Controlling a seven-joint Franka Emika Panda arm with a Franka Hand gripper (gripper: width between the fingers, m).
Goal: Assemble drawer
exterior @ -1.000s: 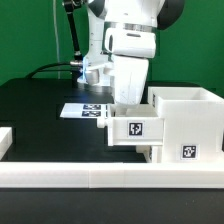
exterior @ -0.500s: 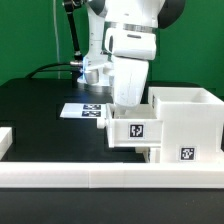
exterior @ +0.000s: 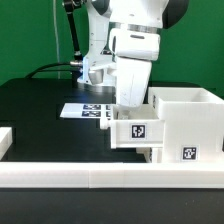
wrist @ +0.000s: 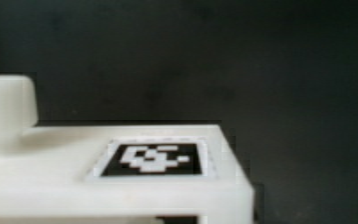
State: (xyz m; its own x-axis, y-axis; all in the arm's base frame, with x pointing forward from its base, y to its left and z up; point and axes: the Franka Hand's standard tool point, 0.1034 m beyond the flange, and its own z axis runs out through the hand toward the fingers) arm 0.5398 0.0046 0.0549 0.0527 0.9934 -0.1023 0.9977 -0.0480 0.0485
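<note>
A small white tray [exterior: 137, 130] with a black-and-white tag on its near wall sits against the tall white casing [exterior: 186, 122] on the exterior view's right, and looks slightly off the table. My gripper [exterior: 130, 106] comes down from above into the tray. Its fingertips are hidden behind the tray's wall, and it seems shut on that wall. In the wrist view the tray's tagged wall [wrist: 158, 160] fills the near part, with a round white knob [wrist: 3, 108] beside it. A second tray shows partly, below the first.
The marker board [exterior: 84, 110] lies on the black table behind the tray. A low white border wall [exterior: 90, 180] runs along the front, with a short piece at the exterior view's left [exterior: 5, 140]. A cable runs behind the arm.
My gripper and the tray have shifted a little toward the exterior view's right, closer to the casing. The casing has not moved.
</note>
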